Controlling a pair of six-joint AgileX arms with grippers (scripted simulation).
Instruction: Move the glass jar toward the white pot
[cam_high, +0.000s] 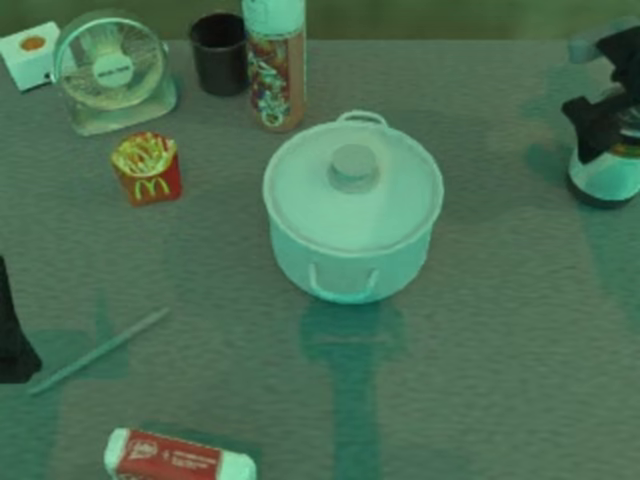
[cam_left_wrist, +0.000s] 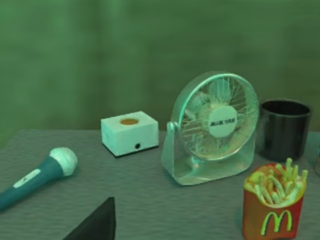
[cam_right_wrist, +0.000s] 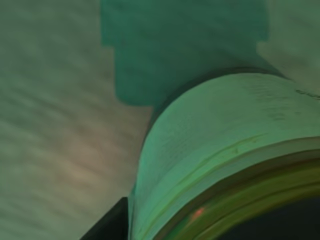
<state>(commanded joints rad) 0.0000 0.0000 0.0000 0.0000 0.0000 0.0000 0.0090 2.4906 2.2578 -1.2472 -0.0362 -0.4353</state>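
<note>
right tool | over glass jar | opening hidden

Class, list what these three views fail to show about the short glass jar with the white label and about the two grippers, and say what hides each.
- Short glass jar with white label: its lid is covered by the right gripper in the top view; the right wrist view shows only part of its label.
- Right gripper: whether its fingers grip the jar cannot be told; the top view's right edge cuts it off.
- Left gripper: only a dark sliver at the top view's left edge.
</note>
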